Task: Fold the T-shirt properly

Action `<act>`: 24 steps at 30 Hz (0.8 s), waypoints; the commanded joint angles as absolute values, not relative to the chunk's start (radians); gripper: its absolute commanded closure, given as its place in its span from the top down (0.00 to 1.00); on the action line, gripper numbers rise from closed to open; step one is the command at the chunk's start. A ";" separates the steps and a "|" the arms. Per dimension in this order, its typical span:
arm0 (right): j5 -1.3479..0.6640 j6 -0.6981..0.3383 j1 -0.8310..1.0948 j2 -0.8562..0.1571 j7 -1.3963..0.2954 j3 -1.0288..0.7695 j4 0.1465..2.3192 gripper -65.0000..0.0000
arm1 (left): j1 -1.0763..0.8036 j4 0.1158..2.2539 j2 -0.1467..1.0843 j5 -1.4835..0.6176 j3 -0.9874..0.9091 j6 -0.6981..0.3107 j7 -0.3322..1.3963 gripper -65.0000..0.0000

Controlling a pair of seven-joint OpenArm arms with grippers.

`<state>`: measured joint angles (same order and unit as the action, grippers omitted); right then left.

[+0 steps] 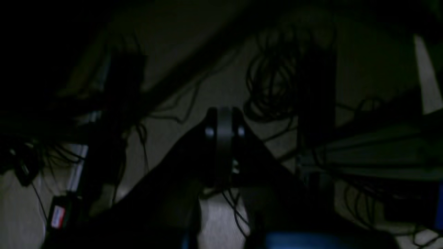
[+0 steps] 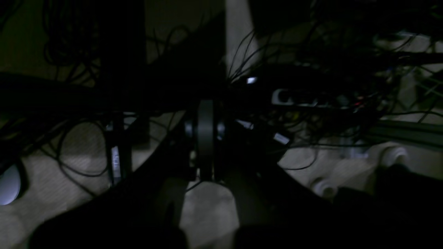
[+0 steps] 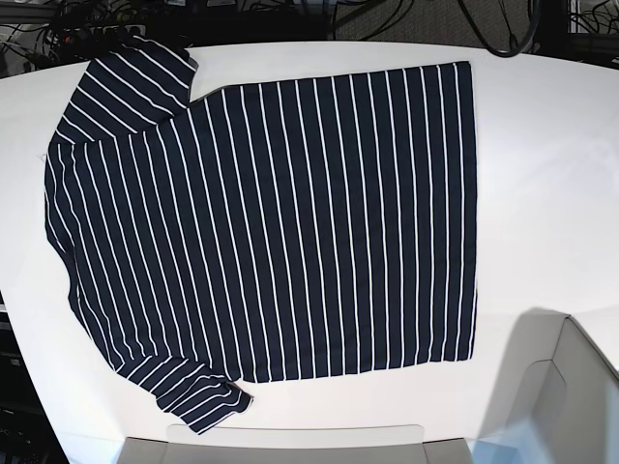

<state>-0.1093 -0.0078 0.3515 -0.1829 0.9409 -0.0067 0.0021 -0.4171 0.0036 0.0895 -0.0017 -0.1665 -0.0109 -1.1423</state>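
Note:
The T-shirt (image 3: pixel 271 217), dark navy with thin white stripes, lies spread flat on the white table (image 3: pixel 551 174) in the base view. Its collar end points left and its hem right; one sleeve (image 3: pixel 135 72) is at the top left and the other (image 3: pixel 198 396) at the bottom left. Neither arm shows over the table. In the dim left wrist view my left gripper (image 1: pixel 225 138) is shut on nothing, with a floor full of cables behind it. My right gripper (image 2: pixel 206 138) is likewise shut and empty in the right wrist view.
Tangled black cables (image 2: pixel 86 148) and dark frame bars (image 1: pixel 193 76) fill both wrist views. Pale grey housings (image 3: pixel 571 387) sit at the bottom edge and bottom right corner of the base view. More cables (image 3: pixel 58 24) lie beyond the table's far edge.

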 commanded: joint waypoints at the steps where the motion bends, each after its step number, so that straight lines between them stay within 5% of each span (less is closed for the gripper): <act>1: -0.113 -0.008 0.371 -0.193 1.007 -0.010 0.001 0.00 | -0.453 0.000 0.091 -0.007 -0.170 -0.002 -1.242 0.01; 5: -0.113 -0.008 0.412 -0.197 1.153 -0.010 0.002 0.01 | -0.498 0.021 0.090 -0.007 -0.170 -0.001 -1.336 0.01; 11: -0.113 -0.008 0.470 -0.197 1.153 -0.010 0.067 0.01 | -0.588 0.166 0.088 -0.007 -0.171 0.001 -1.340 0.01; 24: -0.177 -0.007 0.877 -0.196 1.147 -0.008 0.829 0.01 | -0.981 0.929 0.010 -0.008 -0.171 0.004 -1.337 0.01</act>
